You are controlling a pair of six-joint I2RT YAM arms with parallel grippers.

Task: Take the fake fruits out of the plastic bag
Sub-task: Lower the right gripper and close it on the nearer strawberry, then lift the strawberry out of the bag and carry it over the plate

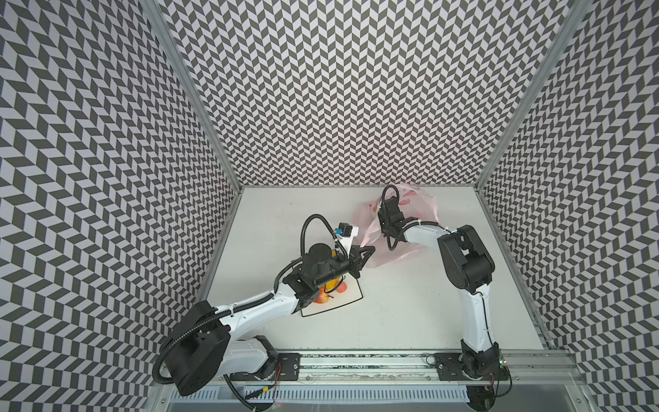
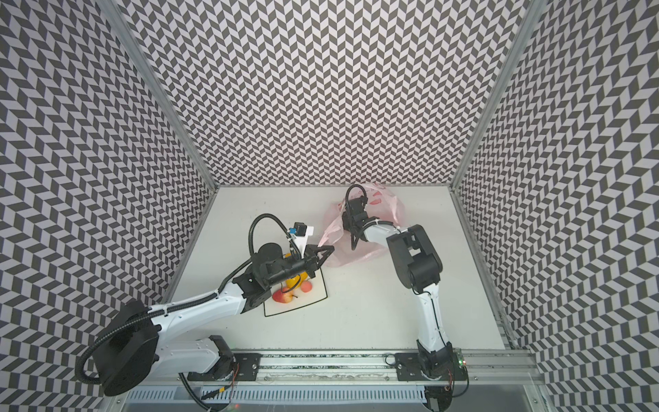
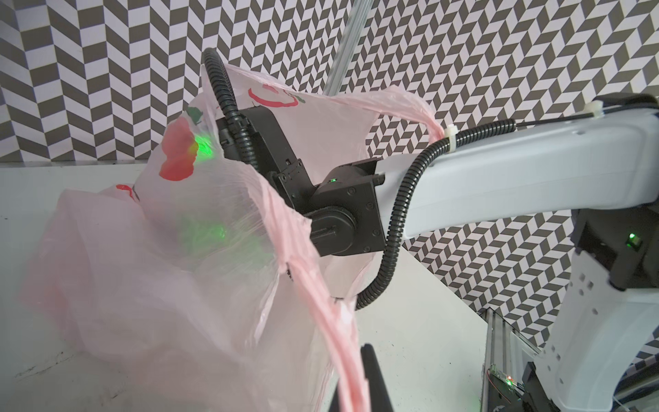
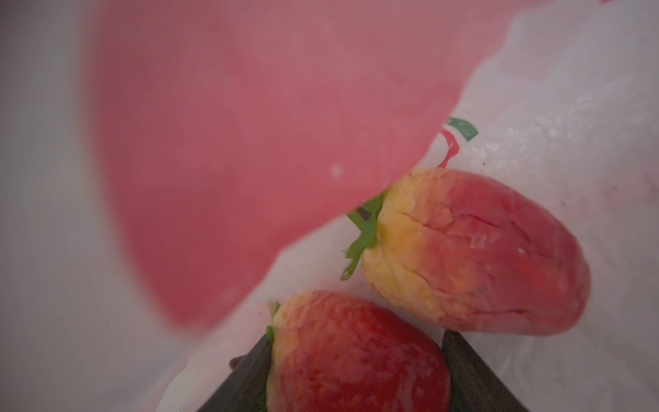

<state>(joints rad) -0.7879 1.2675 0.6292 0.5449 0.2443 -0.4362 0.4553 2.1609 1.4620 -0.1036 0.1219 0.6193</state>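
Observation:
The plastic bag (image 1: 420, 210) (image 2: 387, 210) lies at the back right of the table, pale pink and crinkled. My left gripper (image 1: 371, 249) (image 2: 331, 248) (image 3: 351, 392) is shut on a stretched handle strip (image 3: 331, 321) of the bag and holds its mouth up. My right arm reaches into that mouth (image 3: 321, 199), so its gripper is hidden in both top views. Inside, my right gripper (image 4: 356, 337) is shut on a red strawberry (image 4: 356, 367), one finger on each side. A second strawberry (image 4: 474, 257) lies just beyond on the bag's floor.
A square white plate (image 1: 353, 301) (image 2: 321, 285) with a black rim sits under my left arm. On it lie a red-yellow apple (image 2: 281, 296), a pink peach (image 2: 306, 286) and a yellow pear (image 2: 293, 281). The other handle loop (image 3: 433, 121) passes under my right arm.

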